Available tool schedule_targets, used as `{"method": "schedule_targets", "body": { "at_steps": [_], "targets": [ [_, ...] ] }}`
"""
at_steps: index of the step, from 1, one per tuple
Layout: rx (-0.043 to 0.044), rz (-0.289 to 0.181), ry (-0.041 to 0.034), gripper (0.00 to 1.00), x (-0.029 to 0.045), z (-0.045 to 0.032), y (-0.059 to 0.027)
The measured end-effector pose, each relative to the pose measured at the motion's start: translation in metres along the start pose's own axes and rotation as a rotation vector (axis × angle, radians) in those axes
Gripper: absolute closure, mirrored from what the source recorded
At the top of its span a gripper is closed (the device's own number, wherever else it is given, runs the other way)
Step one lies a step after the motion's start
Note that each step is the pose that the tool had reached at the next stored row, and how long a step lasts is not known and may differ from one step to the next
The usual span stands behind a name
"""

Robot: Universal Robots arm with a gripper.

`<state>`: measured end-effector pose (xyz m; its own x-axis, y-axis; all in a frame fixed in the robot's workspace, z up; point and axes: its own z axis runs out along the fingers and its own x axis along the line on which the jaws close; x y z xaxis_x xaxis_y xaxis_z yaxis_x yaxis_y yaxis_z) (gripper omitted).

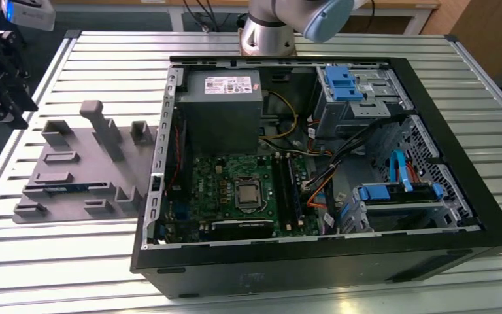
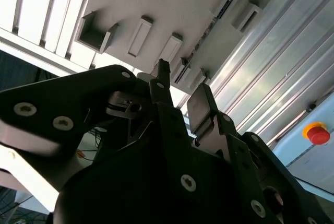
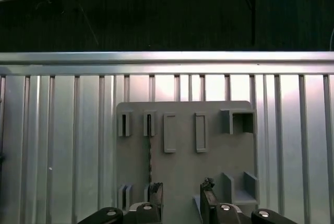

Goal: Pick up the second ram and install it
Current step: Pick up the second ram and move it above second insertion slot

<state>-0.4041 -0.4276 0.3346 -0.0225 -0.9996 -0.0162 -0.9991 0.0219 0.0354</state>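
Fingers (image 3: 156, 199) of the black gripper (image 3: 181, 203) stand apart and empty, we note, near the grey plastic holder tray (image 3: 182, 161) by the slatted metal surface's (image 3: 62, 140) edge. The slim dark-blue second ram (image 3: 150, 151) stands edgewise in its slot.

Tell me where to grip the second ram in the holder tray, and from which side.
Probably take the second ram mid-length by its flat faces, coming from above the holder tray: it stands on edge, its ends in the tray's blocks, leaving the top edge free.

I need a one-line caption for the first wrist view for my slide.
Open gripper facing the grey holder tray on the slatted table; the second ram stands on edge in one slot.
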Motion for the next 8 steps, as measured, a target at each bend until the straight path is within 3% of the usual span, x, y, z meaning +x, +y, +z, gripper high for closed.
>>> {"method": "schedule_targets", "body": {
  "at_steps": [8],
  "targets": [
    [0.0037, 0.000, -0.0001, 0.59, 0.0061, 0.0076, 0.0003]
  ]
}}
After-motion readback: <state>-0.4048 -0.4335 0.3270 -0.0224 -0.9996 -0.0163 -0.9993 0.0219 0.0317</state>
